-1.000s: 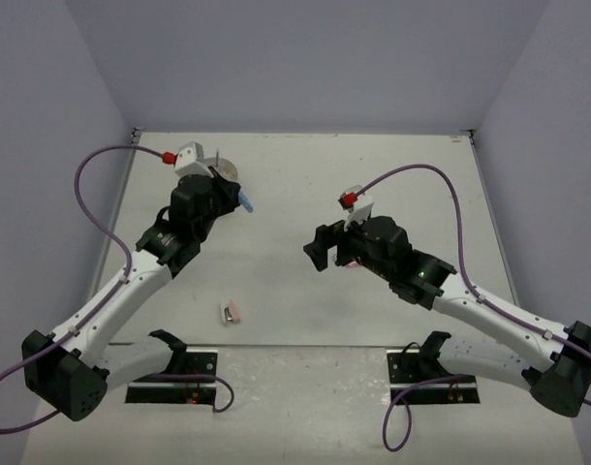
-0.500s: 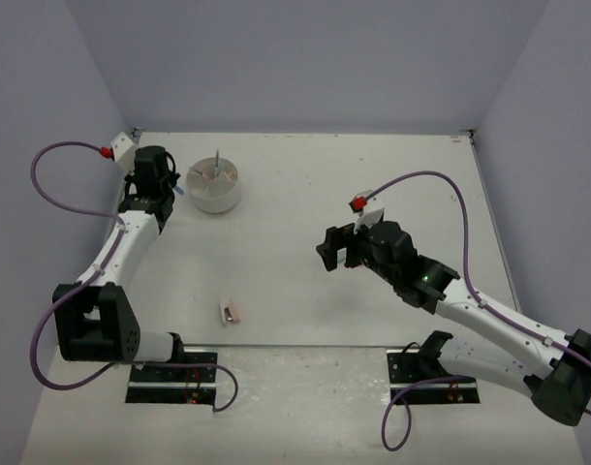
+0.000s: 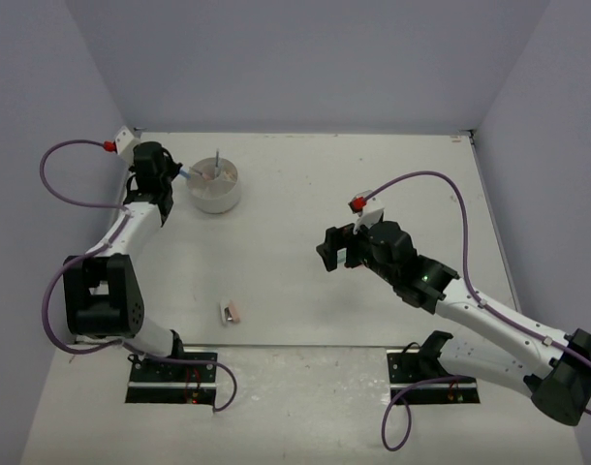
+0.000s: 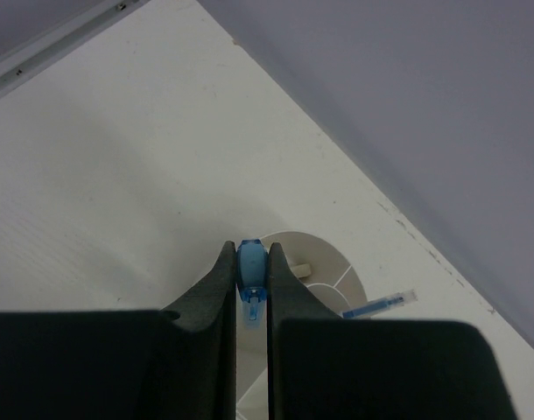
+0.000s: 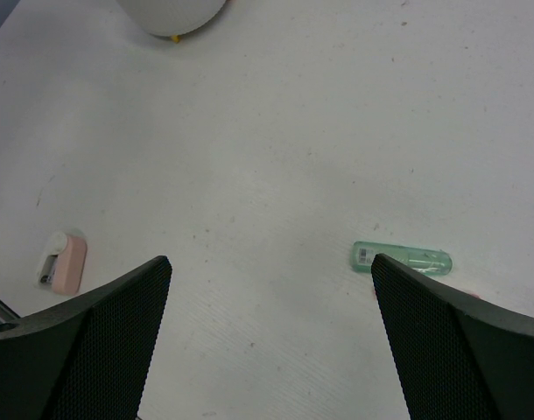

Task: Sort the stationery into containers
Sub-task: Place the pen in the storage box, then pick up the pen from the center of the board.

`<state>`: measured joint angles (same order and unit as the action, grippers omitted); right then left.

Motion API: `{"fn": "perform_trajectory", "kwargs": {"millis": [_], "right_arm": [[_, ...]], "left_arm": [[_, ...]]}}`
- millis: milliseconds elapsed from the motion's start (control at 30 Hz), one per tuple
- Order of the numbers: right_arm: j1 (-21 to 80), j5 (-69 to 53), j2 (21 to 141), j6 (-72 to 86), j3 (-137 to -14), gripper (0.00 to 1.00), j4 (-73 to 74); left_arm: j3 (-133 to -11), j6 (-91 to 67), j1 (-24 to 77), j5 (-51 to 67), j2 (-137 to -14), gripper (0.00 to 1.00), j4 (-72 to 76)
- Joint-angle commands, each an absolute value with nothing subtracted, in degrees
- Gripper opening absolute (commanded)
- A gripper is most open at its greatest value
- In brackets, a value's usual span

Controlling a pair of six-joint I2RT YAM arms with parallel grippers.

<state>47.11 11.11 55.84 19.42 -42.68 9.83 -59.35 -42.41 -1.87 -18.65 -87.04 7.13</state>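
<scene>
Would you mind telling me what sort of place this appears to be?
Probably a robotics test cell: lavender walls enclose a white table, with left arm and right arm bolted at its near edge.
</scene>
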Motion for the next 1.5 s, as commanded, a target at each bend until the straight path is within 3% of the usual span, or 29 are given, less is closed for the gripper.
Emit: {"fn": "perform_trajectory", "kwargs": {"millis": [0, 133, 267, 333, 467, 667, 800, 900, 1000, 1200, 1467], "right_arm": [[46.8, 12.6, 56.0, 18.8, -42.7, 0.99, 9.3], [46.8, 12.6, 56.7, 18.8, -42.9, 0.99, 9.3], [46.7, 12.9, 57.3, 19.2, -42.9, 0.99, 9.3], [46.6, 13.5, 57.7, 19.7, -42.8, 0.99, 9.3], [45.4, 15.5, 59.5, 21.6, -42.8, 0.99, 9.4], [41.3, 26.1, 66.6, 37.7, -45.2, 0.99, 15.9], [40.5, 27.1, 71.3, 56.1, -46.9, 0.98, 22.4], [40.5, 25.5, 73.8, 66.3, -45.5, 0.91, 23.1], [40.5, 28.4, 77.5, 78.2, -48.1, 0.74, 31.1], [40.5, 29.8, 85.6, 92.0, -57.8, 0.70, 48.7], [40.5, 30.3, 89.2, 95.6, -59.0, 0.69, 48.5]], "left_arm": [[-59.6, -43.2, -2.4, -16.8, -89.1, 0.00, 12.5], [-59.7, -44.5, -2.4, -15.6, -91.2, 0.05, 11.9], [-60.0, -45.7, -2.5, -15.0, -92.2, 0.48, 10.5], [-60.0, -46.2, -2.5, -14.9, -92.2, 0.62, 9.8], [-59.6, -46.8, -2.9, -14.6, -90.1, 0.79, 8.5], [-57.9, -46.3, -4.0, -9.1, -78.0, 0.90, 2.4], [-51.0, -44.3, -3.6, -2.7, -59.6, 0.95, -2.8], [-44.4, -41.9, -3.5, -4.2, -45.8, 1.00, -3.5], [-49.0, -34.5, -0.8, -7.4, -44.5, 1.00, -15.5], [-48.3, -29.1, -0.7, 0.7, -41.1, 1.00, -20.2], [-47.6, -26.0, -0.7, 2.7, -39.4, 1.00, -21.9]]}}
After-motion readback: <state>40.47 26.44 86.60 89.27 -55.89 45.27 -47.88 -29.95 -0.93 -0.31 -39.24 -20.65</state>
